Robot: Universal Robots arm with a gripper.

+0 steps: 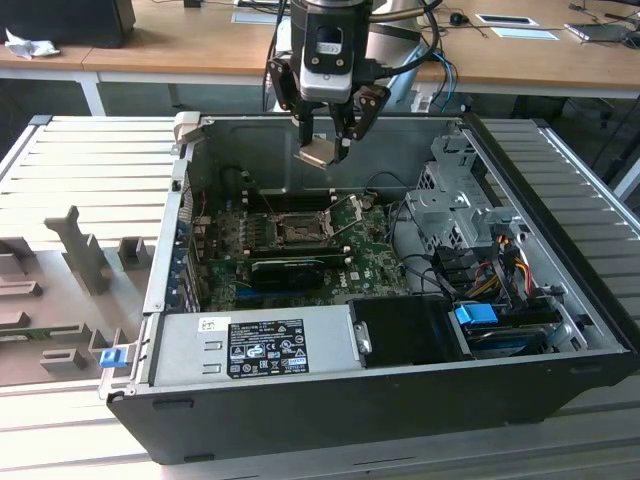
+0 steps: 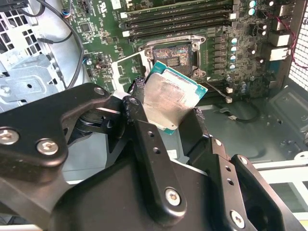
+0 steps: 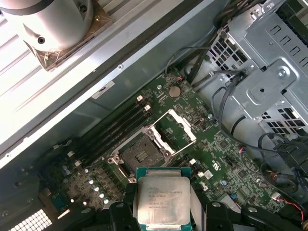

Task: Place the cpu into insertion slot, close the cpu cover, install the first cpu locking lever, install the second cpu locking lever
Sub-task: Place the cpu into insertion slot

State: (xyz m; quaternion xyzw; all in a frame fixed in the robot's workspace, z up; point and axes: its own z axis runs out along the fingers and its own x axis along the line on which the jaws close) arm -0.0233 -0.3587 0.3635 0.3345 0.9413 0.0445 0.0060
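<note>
The gripper (image 1: 328,146) is showing a pale grey housing (image 1: 328,75) with a black panel, black jointed finger links (image 2: 154,159) carrying silver screws (image 2: 173,196), and black cables (image 1: 436,40) are looping beside the silver cylindrical wrist (image 3: 48,21).

Second wrist view: one side of cpu (image 2: 168,103) is hidden by jaws, & cpu cover (image 2: 126,59) is partly masked by cpu. First wrist view: cpu is cut by frame edge. Exterior view: arm (image 1: 330,20) is cut off at 12 o'clock; insertion slot (image 1: 292,232) detail is too small to be told.
</note>
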